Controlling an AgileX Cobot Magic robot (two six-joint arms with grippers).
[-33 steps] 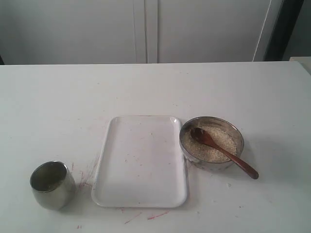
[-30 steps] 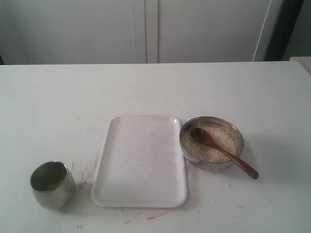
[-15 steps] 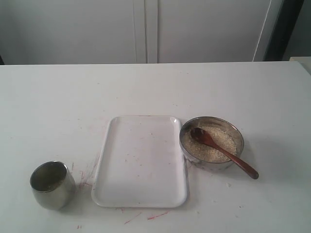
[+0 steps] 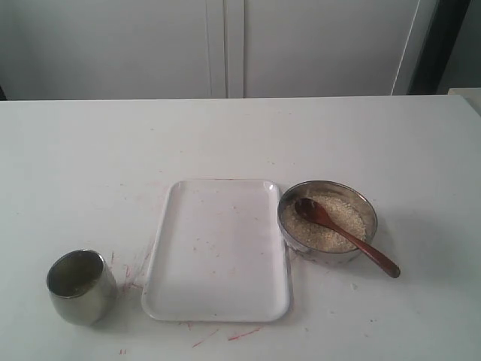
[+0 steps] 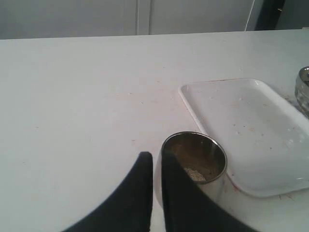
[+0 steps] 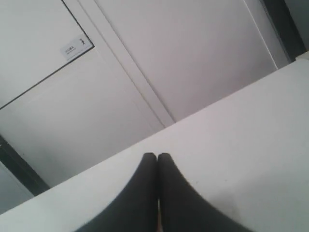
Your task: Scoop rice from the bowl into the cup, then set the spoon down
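Nothing on the table [image 4: 90,165] has shifted over the last second; the spoon [image 4: 342,235] lies untouched in the bowl [image 4: 323,258].
Set at 3 o'clock of the white tray [image 4: 218,183], the bowl holds the rice [image 4: 338,222]; the spoon's scoop rests on the grains and its handle leans over the rim toward 4 o'clock. The cup [image 4: 81,289] stands at 8 o'clock of the tray, with a few grains inside. Just short of it, the left gripper [image 5: 157,157] is closed to a sliver, and the right gripper [image 6: 157,157] is pressed together.

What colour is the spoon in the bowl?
Dark reddish-brown spoon, clearest in the exterior view.
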